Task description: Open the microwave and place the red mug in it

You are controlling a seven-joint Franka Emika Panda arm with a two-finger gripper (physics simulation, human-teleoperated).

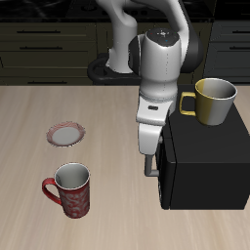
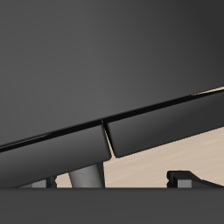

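The microwave (image 1: 207, 164) is a big black box on the right side of the table, its door shut. My gripper (image 1: 148, 164) hangs down at the door side, right at the grey bar handle (image 1: 152, 176). In the wrist view the black microwave (image 2: 96, 61) fills most of the frame. The grey handle (image 2: 85, 178) shows between my two dark fingertips (image 2: 181, 178), which stand wide apart, so the gripper (image 2: 112, 182) is open around it. The red mug (image 1: 74, 191) stands upright on the table, well away from the microwave, with its loop handle pointing away from the oven.
A yellow mug (image 1: 213, 101) stands on top of the microwave toward its back. A small round plate (image 1: 66, 135) lies on the wooden table (image 1: 39, 107), farther back than the red mug. Dark cabinets run behind the table.
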